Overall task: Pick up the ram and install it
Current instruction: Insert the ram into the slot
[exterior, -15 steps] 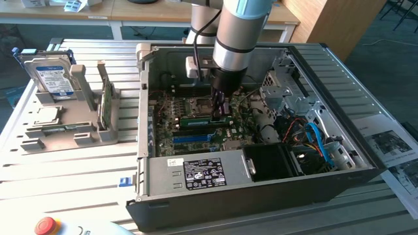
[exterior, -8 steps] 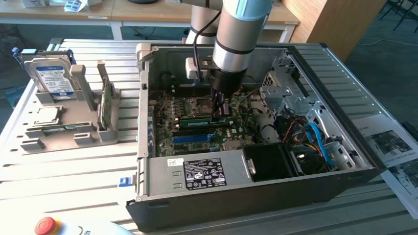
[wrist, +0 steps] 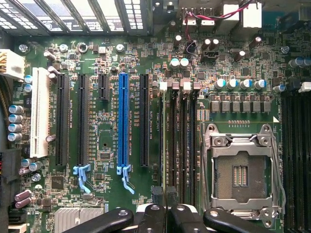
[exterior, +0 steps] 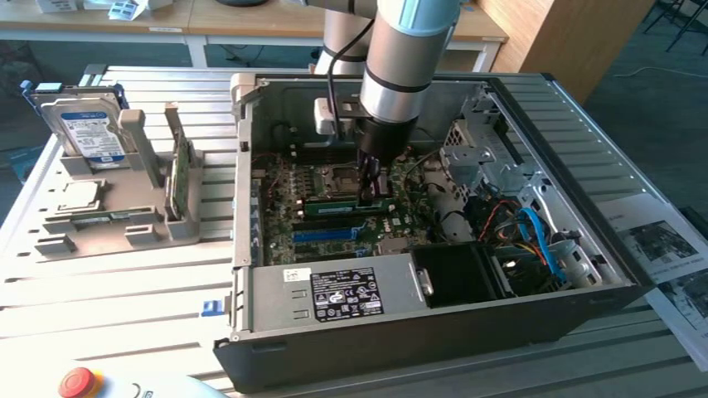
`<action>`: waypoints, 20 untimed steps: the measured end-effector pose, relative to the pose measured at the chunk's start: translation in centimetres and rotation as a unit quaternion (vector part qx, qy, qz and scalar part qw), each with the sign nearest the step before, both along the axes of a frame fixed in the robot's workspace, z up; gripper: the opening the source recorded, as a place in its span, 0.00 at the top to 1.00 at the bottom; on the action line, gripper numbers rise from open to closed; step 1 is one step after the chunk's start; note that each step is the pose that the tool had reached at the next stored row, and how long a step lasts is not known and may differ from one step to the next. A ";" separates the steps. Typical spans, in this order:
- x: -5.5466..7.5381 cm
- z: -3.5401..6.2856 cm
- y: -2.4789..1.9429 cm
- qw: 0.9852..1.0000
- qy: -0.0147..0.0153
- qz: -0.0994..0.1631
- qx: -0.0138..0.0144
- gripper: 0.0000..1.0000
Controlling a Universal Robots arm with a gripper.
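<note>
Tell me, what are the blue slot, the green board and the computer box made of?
The blue slot looks like moulded plastic: even colour, dull sheen. The green board seems lacquered circuit board, with fine printed lines and soldered parts. The computer box is probably bare sheet metal: grey, thin folded walls.

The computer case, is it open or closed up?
Open. The computer case has no panel over its upward side, so the green motherboard inside is in plain sight.
</note>
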State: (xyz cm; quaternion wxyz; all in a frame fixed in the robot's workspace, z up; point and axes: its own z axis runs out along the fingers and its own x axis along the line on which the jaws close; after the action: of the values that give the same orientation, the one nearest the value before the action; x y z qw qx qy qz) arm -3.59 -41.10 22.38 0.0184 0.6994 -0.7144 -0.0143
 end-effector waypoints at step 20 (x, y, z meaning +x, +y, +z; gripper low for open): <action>0.0 0.00 0.00 1.000 0.000 0.000 0.000 0.81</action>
State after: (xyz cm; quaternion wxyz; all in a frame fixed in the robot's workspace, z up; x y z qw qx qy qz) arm -3.59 -41.10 22.38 0.0184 0.6994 -0.7144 -0.0143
